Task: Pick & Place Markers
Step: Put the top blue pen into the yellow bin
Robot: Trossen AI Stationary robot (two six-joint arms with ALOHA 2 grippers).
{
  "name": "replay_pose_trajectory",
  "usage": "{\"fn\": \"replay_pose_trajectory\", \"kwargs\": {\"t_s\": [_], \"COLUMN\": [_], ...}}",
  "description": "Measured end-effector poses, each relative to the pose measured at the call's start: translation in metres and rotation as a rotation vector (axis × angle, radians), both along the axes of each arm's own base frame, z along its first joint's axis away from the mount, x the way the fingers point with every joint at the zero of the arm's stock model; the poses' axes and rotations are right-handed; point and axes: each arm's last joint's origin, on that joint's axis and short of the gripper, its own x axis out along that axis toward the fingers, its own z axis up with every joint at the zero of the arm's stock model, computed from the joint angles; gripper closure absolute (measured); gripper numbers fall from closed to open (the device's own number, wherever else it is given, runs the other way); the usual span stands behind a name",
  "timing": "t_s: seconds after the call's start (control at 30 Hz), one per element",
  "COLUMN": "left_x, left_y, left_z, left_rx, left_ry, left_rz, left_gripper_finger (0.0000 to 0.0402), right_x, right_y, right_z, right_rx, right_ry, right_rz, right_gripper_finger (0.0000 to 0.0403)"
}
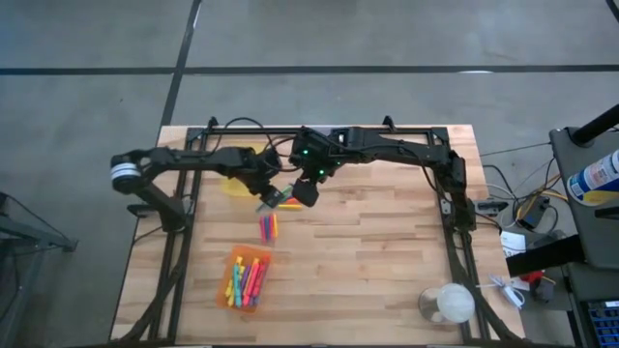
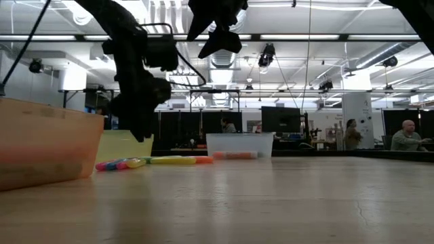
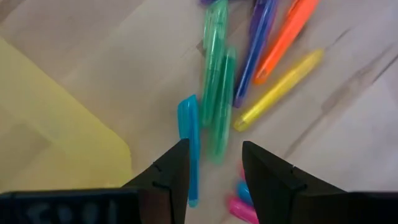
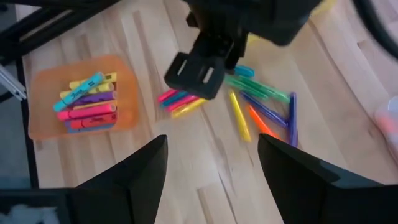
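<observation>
Left hand open and empty, low over loose markers strewn on the worktop beside the yellow bin; more markers already in the orange bin. Right hand open wide, empty, hovering higher above the same scatter. Judged light, stiff and smooth, likely to roll: best pinched across mid-barrel, singling out the blue marker between the fingers.

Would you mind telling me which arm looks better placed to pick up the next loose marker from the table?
The left. The left gripper hangs open just above the loose markers, a green one between its fingers. The right gripper is open too, but sits higher and farther back, looking down at the left one.
</observation>
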Motion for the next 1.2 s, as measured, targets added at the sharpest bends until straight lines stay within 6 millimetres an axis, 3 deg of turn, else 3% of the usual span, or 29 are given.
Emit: {"fn": "replay_pose_trajectory", "kwargs": {"t_s": [0.37,1.2], "left_x": [0.003,0.013], "left_y": [0.003,-0.002], "left_z": [-0.022,-0.032], "left_rx": [0.049,0.053], "left_ry": [0.140,0.112], "left_rz": [-0.038,-0.069], "left_gripper_finger": [0.0262,0.0263], "right_x": [0.001,0.005], "right_y": [0.000,0.000], "right_z": [0.001,0.004], "right_rx": [-0.001,-0.007], "right_ry": [-0.018,-0.061], "right_rz": [-0.003,-0.003], "right_gripper_finger": [0.0167,0.0172]}}
